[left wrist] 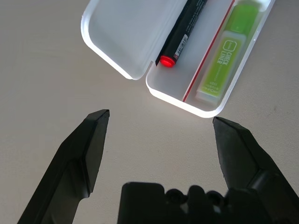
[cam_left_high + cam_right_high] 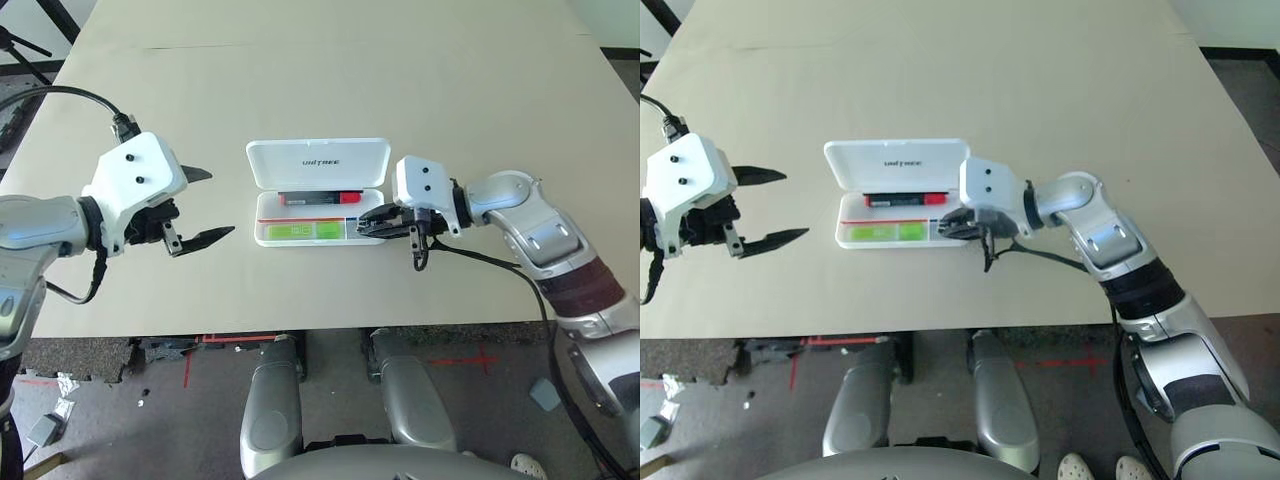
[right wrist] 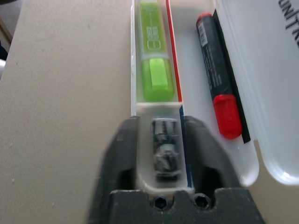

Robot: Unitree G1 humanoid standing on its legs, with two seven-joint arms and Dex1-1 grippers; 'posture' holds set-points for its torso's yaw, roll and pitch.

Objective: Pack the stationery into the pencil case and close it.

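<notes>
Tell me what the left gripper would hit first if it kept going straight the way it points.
Probably the near end of the flat white plastic pencil case: it lies straight ahead of the left gripper, between its open fingers, with bare table before it. Height is unclear.

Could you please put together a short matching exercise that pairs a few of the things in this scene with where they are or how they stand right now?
Things:
1. highlighter
2. marker
3. clip-like piece
4. left gripper

Places or states:
A. in the case's back section, next to the lid hinge
B. hanging wide open above bare table, left of the case
C. in the small end compartment, between the right gripper's fingers
D. in the long front compartment of the pencil case

Pairs: 1-D, 2-A, 3-C, 4-B
</notes>
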